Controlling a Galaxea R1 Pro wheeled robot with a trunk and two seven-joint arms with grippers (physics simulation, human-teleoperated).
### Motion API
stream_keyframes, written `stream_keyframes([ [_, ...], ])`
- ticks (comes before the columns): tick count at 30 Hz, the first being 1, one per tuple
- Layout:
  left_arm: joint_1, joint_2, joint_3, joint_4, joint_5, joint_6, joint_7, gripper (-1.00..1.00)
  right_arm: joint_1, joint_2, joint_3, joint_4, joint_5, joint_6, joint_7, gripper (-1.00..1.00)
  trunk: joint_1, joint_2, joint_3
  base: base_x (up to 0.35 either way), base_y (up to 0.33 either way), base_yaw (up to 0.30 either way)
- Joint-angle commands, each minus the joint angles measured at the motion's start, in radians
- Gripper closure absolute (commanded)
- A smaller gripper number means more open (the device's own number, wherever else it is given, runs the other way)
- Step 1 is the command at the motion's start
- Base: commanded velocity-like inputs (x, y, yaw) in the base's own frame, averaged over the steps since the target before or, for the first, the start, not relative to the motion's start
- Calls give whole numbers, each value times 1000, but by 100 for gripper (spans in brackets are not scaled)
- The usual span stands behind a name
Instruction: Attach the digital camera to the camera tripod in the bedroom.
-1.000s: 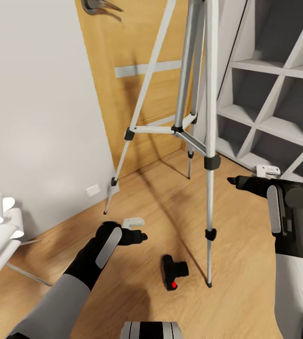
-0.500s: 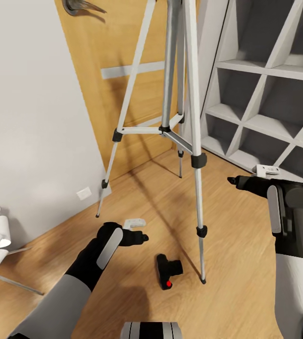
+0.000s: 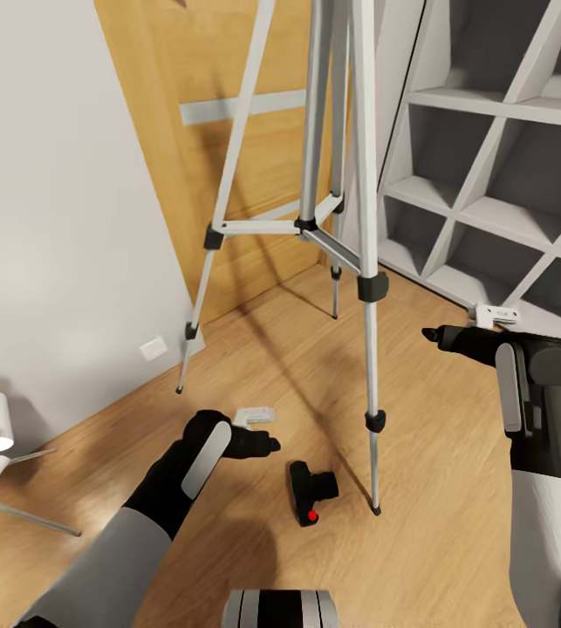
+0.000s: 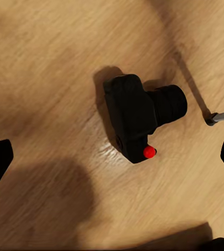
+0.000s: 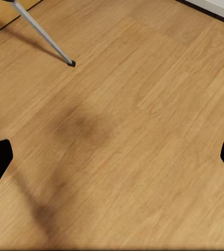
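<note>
None of the task's real work is done, as far as the pictures show: the digital camera (image 3: 312,492) lies on the light wood floor (image 3: 454,453), just beside the foot of the nearest leg of the camera tripod (image 3: 350,218), and nothing is gripping it. In the left wrist view the digital camera (image 4: 141,117) rests with its lens pointing toward that leg's foot, its red dot facing up, and the dark fingertips at the two edges of the picture stand wide apart with only bare floor between them and the camera body.

The left gripper (image 3: 258,440) hangs above the floor near the camera, on the side away from the tripod leg, spread and empty. The right gripper (image 3: 441,334) is held on the other side of the tripod leg, well apart from the camera; its wrist view looks down on bare boards and one tripod foot (image 5: 71,63), with the fingertips likewise far apart and holding nothing.

The tripod stands upright before a wooden door (image 3: 228,131), with a grey shelf unit (image 3: 507,166) beside it. Its head lies above the head view's top edge, so the mounting plate cannot be judged.

What is left is everything: closing on the camera, lifting it, and seating it on the tripod's head.
</note>
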Motion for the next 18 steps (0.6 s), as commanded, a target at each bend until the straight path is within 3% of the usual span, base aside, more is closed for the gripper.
stream_keyframes([
  [1, -3, 0, -3, 1, 11, 7, 7, -100, -1, 0, -1, -1, -3, 4, 1, -100, 0, -1, -5, 0, 0, -3],
  [11, -31, -5, -47, 35, 11, 21, -23, -100, -1, 0, -1, -1, -3, 4, 1, -100, 5, -3, -43, 0, 0, -1],
  [18, -72, -19, -71, 103, 12, 23, -34, -100, -1, 0, -1, -1, -3, 4, 1, -100, 7, -4, -63, 0, 0, 0],
])
